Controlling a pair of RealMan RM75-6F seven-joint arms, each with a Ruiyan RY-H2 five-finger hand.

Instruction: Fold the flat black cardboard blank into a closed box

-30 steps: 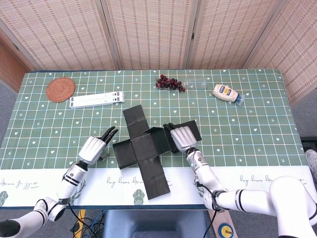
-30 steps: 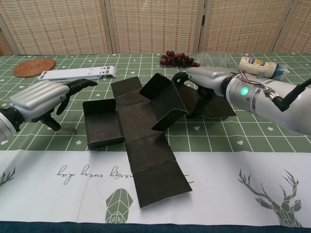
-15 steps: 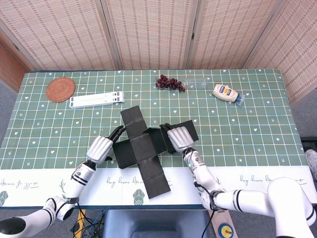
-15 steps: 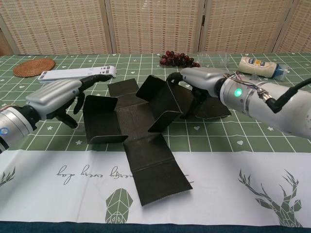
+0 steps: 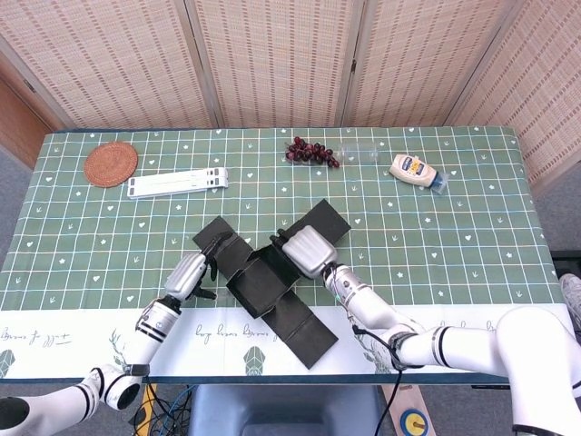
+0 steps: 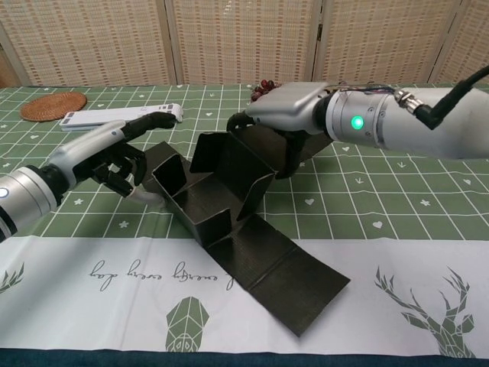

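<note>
Black cardboard blank (image 5: 272,286) sits at the near-centre of the green checked table (image 5: 472,245), now rotated since 0.5 s ago: its long free flap points toward the near right corner instead of straight at the table edge, and the far flap angles up to the right. 2 side panels stand raised around the middle section, steeper than 0.5 s ago, forming a trough open at the top (chest view shows this best). Right hand (image 5: 306,252) has shifted left and sits over the right wall of the blank, fingers (image 6: 286,157) curled down against the raised panel, pressing it; whether they truly clamp it, cannot tell. Left hand (image 5: 192,271) has come closer in at the blank's left side, fingers curled against the left raised flap (image 6: 170,174), one finger stretched forward above it; contact appears to be a push, not a grip. Elsewhere, unmoved: woven coaster (image 5: 111,164) at far left, white folding stand (image 5: 178,183) beside it, grapes (image 5: 311,152) at far centre with a clear plastic item just to their right, mayonnaise bottle (image 5: 417,171) at far right
</note>
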